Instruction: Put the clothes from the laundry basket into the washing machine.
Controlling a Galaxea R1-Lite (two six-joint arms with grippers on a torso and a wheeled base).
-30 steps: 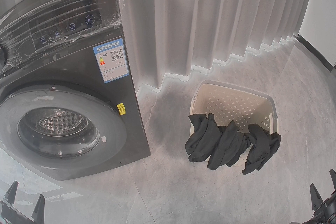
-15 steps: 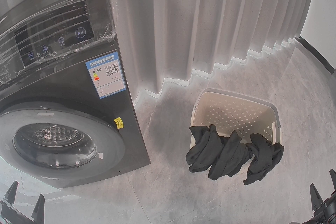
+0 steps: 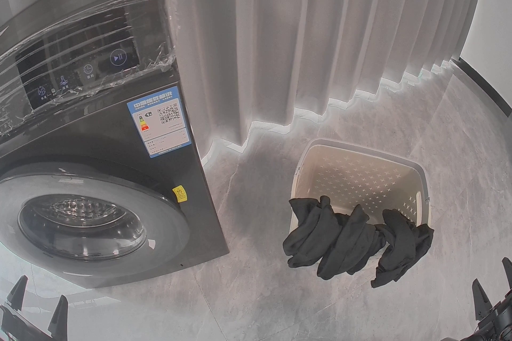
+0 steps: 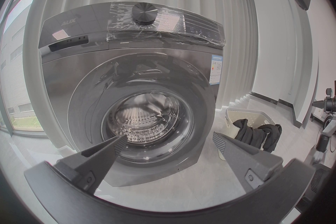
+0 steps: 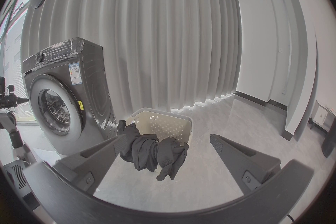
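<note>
A cream laundry basket [image 3: 362, 161] stands on the floor at the right of the head view, with dark clothes [image 3: 346, 238] draped over its near rim. The grey washing machine [image 3: 96, 145] stands to the left, its round door [image 3: 80, 227] shut. My left gripper [image 3: 37, 302] is open at the lower left, in front of the machine, with nothing between its fingers. My right gripper [image 3: 493, 283] is open at the lower right, short of the basket and empty. The left wrist view faces the machine door [image 4: 147, 123], and the right wrist view faces the clothes [image 5: 150, 151] and basket [image 5: 168, 123].
White curtains [image 3: 320, 27] hang behind the machine and the basket. The grey floor [image 3: 256, 283] between the machine and the basket is open. A dark skirting board [image 3: 485, 86] runs along the wall at the far right.
The whole head view has shifted, so the machine and basket sit lower in the picture: the camera moved. Both grippers hold the same places in the view, open.
</note>
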